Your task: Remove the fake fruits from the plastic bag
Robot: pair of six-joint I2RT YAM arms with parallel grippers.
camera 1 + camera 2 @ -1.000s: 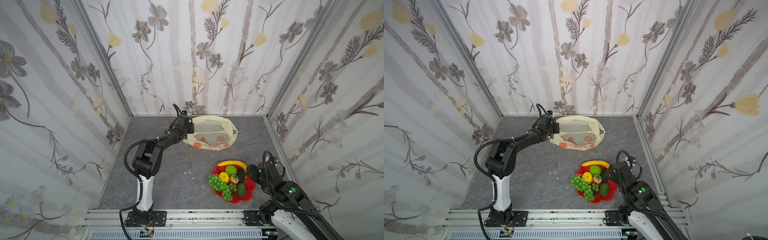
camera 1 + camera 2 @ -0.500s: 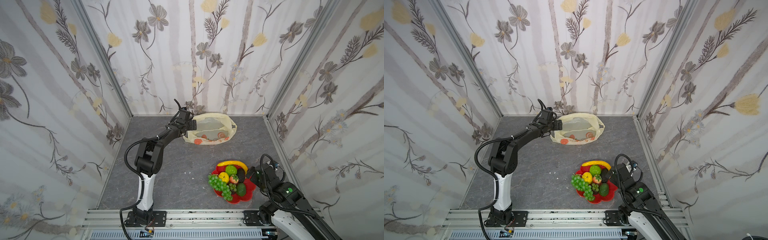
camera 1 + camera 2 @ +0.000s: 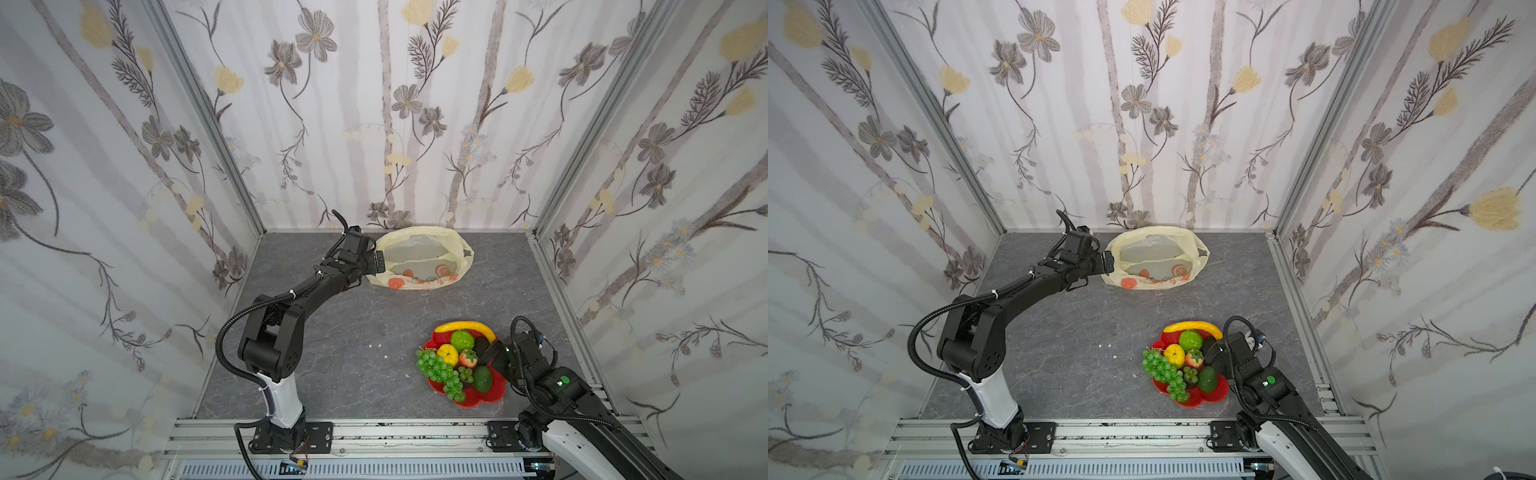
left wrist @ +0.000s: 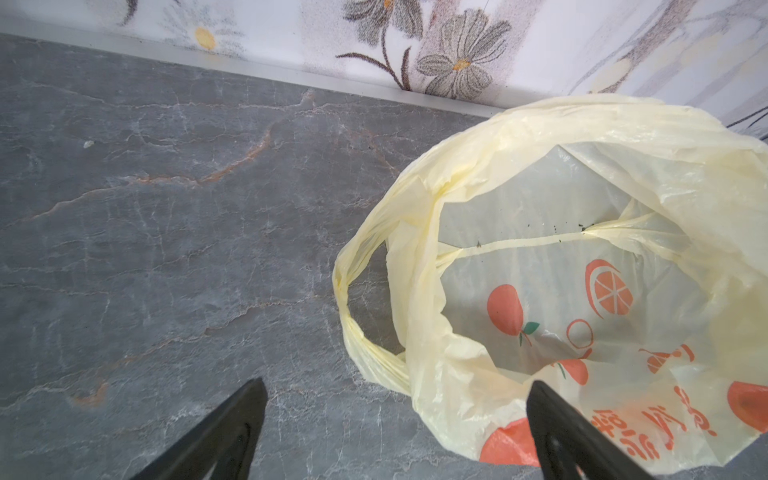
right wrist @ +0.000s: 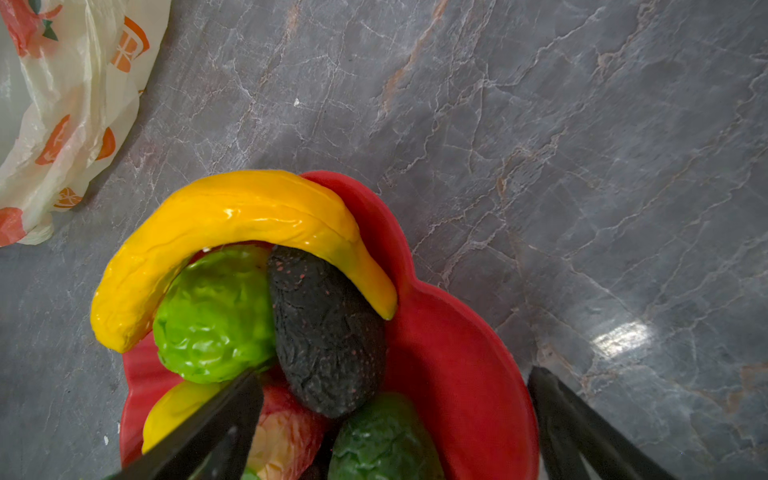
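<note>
Your left pincer (image 4: pixel 397 384) has sprung apart, leaving the plastic bag (image 3: pixel 419 259) loose on the table (image 3: pixel 353 332). Your right pincer (image 5: pixel 395 374) hangs apart by the fake fruits (image 3: pixel 468 358).

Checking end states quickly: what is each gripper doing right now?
Left gripper: open, empty, by the plastic bag.
Right gripper: open, empty, by the red dish.

both top views look steeply down from high at the front, sharing the whole table (image 3: pixel 357 332) and walls (image 3: pixel 415 124). wrist cameras sit close, facing down: left over the plastic bag (image 4: pixel 540 166), right over the red dish (image 5: pixel 457 353).
</note>
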